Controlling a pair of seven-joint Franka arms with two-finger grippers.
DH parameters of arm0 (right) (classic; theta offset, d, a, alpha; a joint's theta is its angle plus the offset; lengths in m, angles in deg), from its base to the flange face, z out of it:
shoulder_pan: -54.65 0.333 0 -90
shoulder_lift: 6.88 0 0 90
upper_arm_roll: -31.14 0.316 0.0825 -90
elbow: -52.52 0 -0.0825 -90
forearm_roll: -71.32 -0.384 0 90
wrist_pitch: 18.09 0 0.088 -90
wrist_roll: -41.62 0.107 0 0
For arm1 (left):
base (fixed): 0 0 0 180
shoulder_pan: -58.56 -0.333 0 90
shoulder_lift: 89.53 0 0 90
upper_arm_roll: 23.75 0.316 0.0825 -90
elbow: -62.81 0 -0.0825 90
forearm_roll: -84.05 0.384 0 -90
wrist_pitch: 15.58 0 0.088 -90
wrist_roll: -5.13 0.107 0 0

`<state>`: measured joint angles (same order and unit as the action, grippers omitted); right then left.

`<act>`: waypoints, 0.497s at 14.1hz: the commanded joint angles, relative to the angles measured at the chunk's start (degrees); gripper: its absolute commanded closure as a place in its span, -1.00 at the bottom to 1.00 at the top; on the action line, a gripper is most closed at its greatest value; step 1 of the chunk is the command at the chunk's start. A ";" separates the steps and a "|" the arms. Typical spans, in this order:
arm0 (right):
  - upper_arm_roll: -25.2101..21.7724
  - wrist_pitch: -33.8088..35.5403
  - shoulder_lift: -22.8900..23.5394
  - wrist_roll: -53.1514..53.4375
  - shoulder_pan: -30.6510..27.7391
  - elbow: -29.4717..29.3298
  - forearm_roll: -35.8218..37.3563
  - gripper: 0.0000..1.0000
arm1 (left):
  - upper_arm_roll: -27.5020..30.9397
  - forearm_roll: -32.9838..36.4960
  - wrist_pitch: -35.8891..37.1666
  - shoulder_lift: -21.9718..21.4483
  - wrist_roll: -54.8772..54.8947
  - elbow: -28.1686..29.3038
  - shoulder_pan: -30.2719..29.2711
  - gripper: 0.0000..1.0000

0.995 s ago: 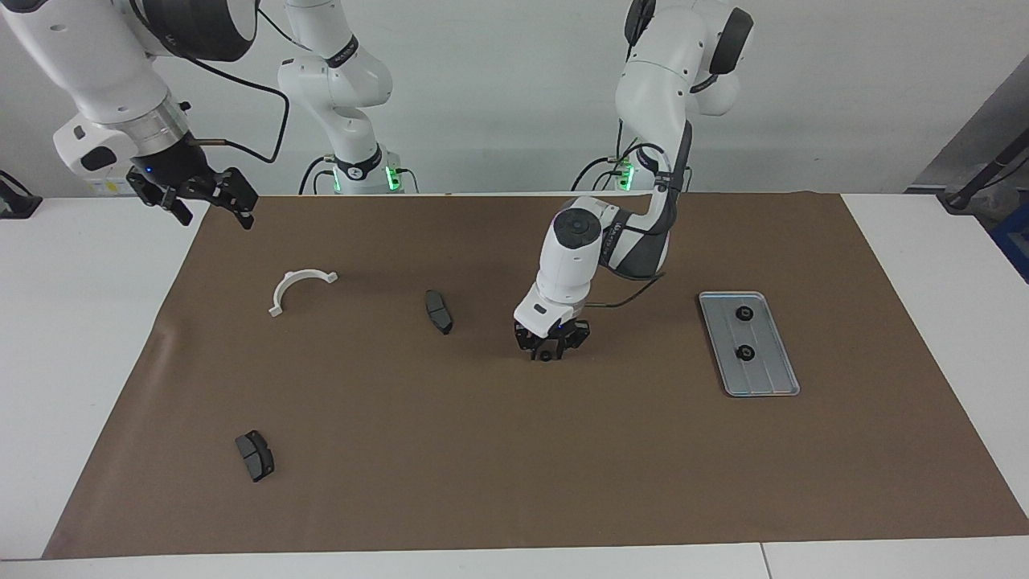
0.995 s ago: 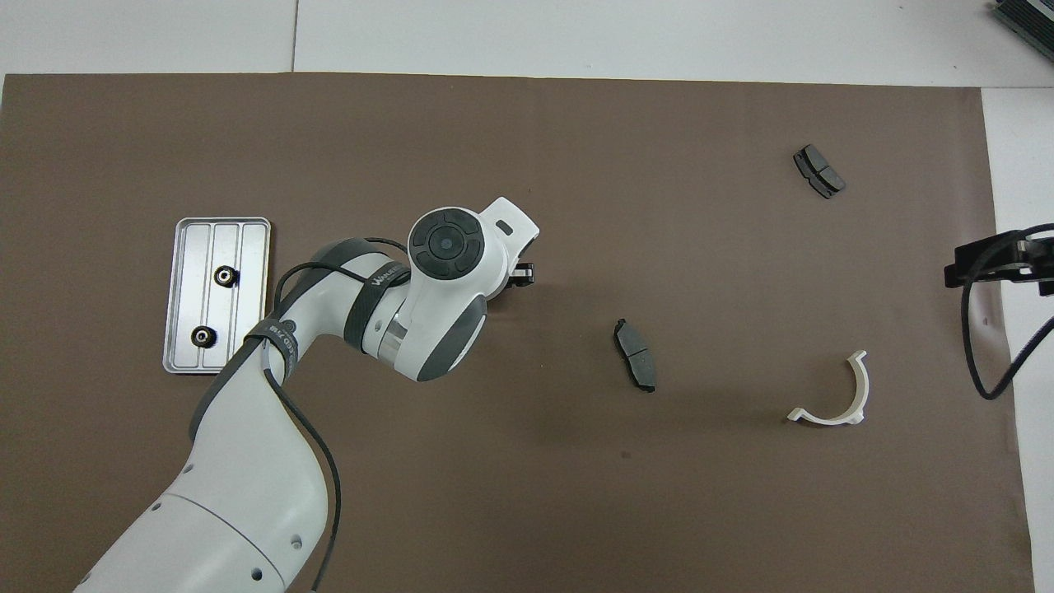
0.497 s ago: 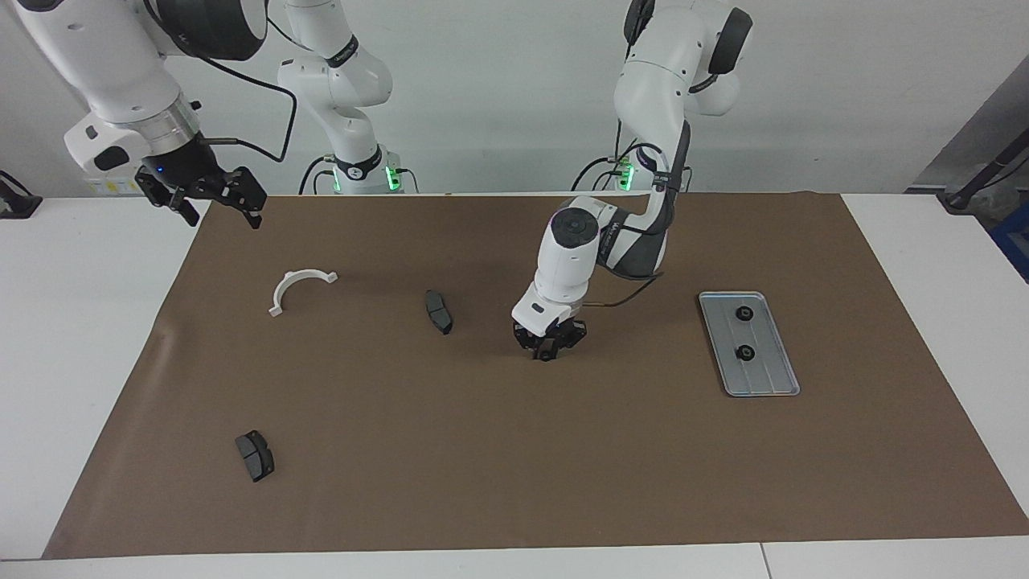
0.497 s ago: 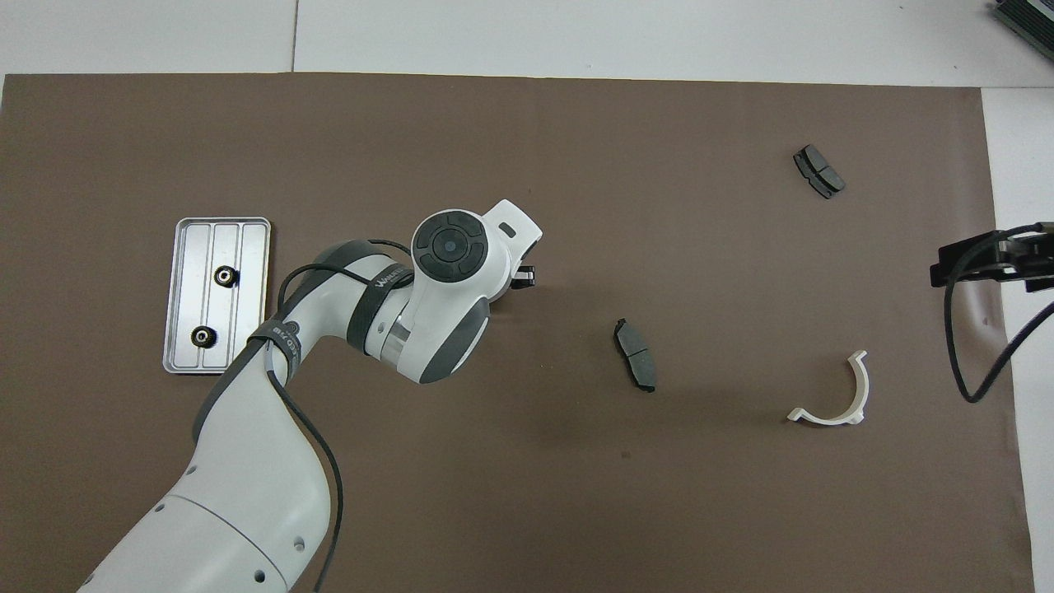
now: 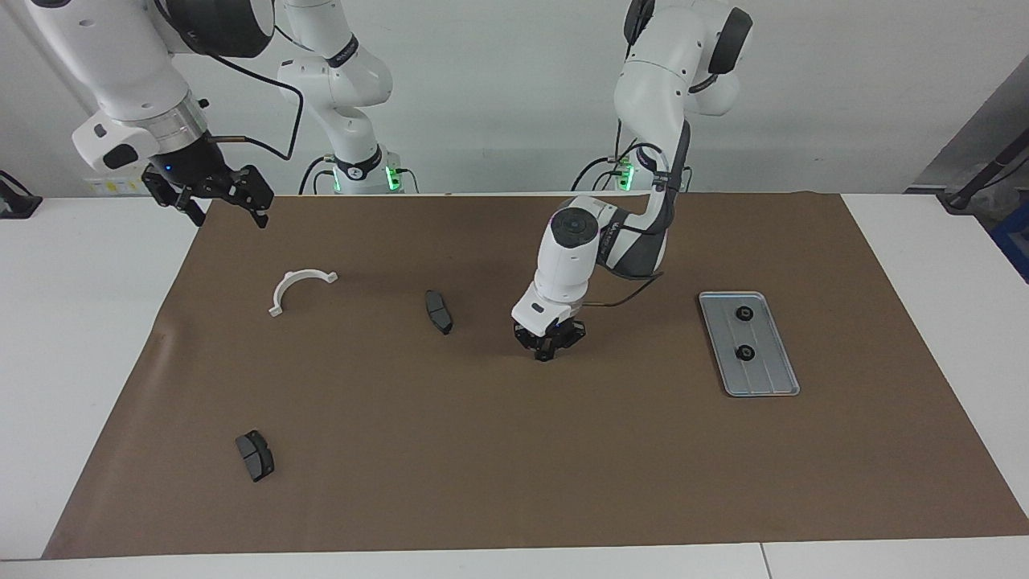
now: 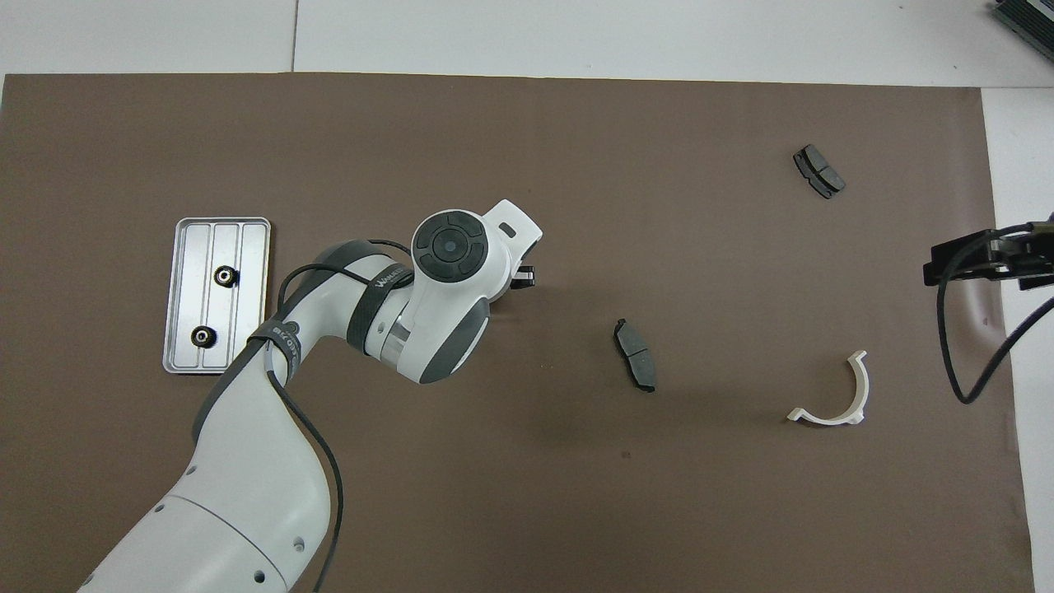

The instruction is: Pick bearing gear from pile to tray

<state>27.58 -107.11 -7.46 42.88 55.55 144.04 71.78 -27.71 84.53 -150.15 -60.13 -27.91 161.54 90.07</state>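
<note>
My left gripper (image 5: 547, 351) is down at the brown mat (image 5: 514, 450) in the middle of the table. Its fingers are closed on a small black gear, which they mostly hide. In the overhead view only the gripper's tip (image 6: 523, 278) shows past the wrist. The silver-grey tray (image 5: 765, 371) lies toward the left arm's end and holds two black gears (image 5: 744, 314) (image 5: 744, 351). The tray (image 6: 251, 288) and its gears (image 6: 224, 276) (image 6: 202, 336) also show from overhead. My right gripper (image 5: 215, 201) is open and empty, raised over the mat's edge at the right arm's end.
One dark grey pad (image 5: 438, 311) (image 6: 635, 354) lies beside the left gripper, toward the right arm's end. A second pad (image 5: 255, 455) (image 6: 818, 171) lies farther from the robots. A white half-ring bracket (image 5: 305, 275) (image 6: 827, 418) lies near the right arm's end.
The left gripper's fingers have closed around the small gear on the mat. The raised right gripper has drifted a little toward the middle of the table.
</note>
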 commanded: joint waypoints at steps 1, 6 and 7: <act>-0.47 -0.27 -0.73 1.98 0.95 0.50 0.33 -1.00 | 1.06 0.41 0.18 -1.36 -0.54 1.21 0.76 0.97; -0.65 -0.62 -0.82 1.98 1.13 0.77 0.42 -1.00 | 1.14 0.67 4.93 -1.10 0.86 -3.02 -4.33 0.95; -0.82 -0.63 -0.73 1.98 1.22 0.77 0.33 -1.00 | 1.06 0.58 5.37 -1.36 2.78 -3.02 -6.35 0.94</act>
<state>27.47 -107.11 -7.46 43.76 56.01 144.04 71.78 -26.33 84.64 -146.93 -60.57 -27.22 158.81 86.68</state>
